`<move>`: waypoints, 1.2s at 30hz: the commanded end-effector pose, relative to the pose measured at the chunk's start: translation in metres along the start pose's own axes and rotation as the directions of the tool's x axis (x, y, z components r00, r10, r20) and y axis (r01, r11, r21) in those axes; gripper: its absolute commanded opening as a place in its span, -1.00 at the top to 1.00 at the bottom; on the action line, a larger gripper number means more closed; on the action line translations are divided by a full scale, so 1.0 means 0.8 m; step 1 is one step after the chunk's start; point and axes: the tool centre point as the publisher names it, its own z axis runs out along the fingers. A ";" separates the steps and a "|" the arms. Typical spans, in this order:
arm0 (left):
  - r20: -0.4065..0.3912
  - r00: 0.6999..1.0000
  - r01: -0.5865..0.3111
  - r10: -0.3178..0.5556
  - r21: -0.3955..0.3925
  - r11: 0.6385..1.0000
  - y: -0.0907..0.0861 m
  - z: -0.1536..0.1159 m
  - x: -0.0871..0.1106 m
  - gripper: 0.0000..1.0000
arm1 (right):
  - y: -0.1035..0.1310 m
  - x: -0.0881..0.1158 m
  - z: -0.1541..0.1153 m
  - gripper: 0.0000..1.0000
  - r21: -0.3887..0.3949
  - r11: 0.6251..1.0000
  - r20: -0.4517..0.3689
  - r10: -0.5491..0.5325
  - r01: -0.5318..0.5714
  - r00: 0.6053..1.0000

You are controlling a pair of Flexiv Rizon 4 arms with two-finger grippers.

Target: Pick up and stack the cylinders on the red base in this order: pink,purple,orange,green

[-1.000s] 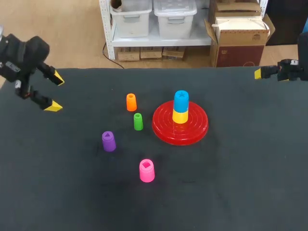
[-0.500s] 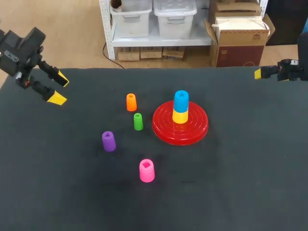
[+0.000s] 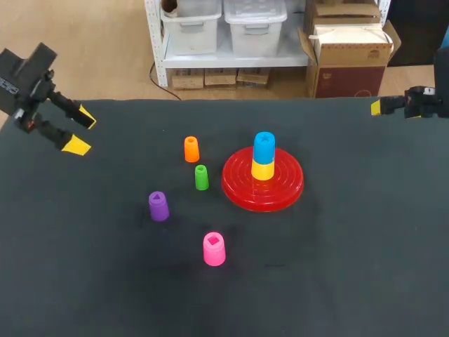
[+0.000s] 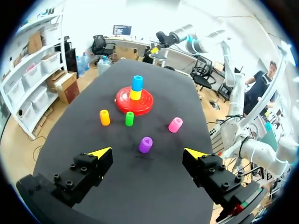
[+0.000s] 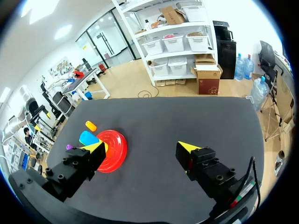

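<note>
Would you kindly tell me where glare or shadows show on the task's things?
Head view: soft sheen on the base, faint shadow by the pink cylinder. Left wrist view: faint shadow under the purple cylinder. Right wrist view: no strong glare on the base.

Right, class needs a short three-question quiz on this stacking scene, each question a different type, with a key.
1. True or false: the pink plastic cylinder already sits on the round red plastic base.
2. How many cylinders stand on the dark cloth-covered table, off the base? A: two; B: four; C: six.
3. One word: is the left arm's yellow-tipped tool open or shut?
Key: 1 false; 2 B; 3 open.
</note>
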 end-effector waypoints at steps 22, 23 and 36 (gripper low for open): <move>-0.001 1.000 0.000 0.000 -0.016 1.000 -0.008 0.002 0.000 -1.00 | 0.011 0.001 0.003 -1.00 -0.007 1.000 -0.018 -0.022 0.022 1.000; -0.001 1.000 0.000 0.000 -0.016 1.000 -0.008 0.002 0.000 -1.00 | 0.029 0.003 0.005 -1.00 -0.016 0.998 -0.042 -0.068 0.068 0.997; -0.001 1.000 0.000 0.000 -0.016 1.000 -0.008 0.002 0.000 -1.00 | 0.220 0.088 0.013 -1.00 -0.149 0.881 -0.242 -0.472 0.448 0.848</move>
